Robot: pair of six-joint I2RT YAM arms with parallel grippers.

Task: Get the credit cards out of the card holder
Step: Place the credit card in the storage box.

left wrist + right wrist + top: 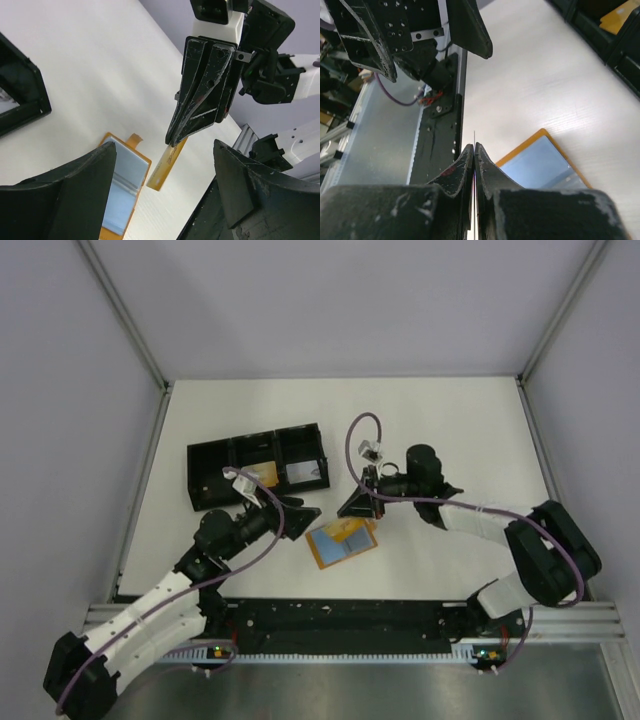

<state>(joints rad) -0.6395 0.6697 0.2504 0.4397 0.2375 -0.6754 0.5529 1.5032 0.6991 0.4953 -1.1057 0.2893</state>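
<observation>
Now, the right gripper (474, 150) has its fingers pressed tight together on a thin orange-tan card-like strip (167, 162), held edge-on and hanging down toward the white tabletop (450, 420). It pinches one end, likely so the piece slides free cleanly. Whether that's a card or a flap of the sleeve, I can't tell. Just beside it the flat orange-tan card holder (541, 133) lies face up on the table, a pale blue-grey credit card (540, 167) showing in it. The left gripper (300, 508) hovers near, fingers spread wide, gripping nothing. I'd say it's well placed to take the strip from the right gripper. Behind sits the black three-compartment tray (193, 478), the likely drop-off.
</observation>
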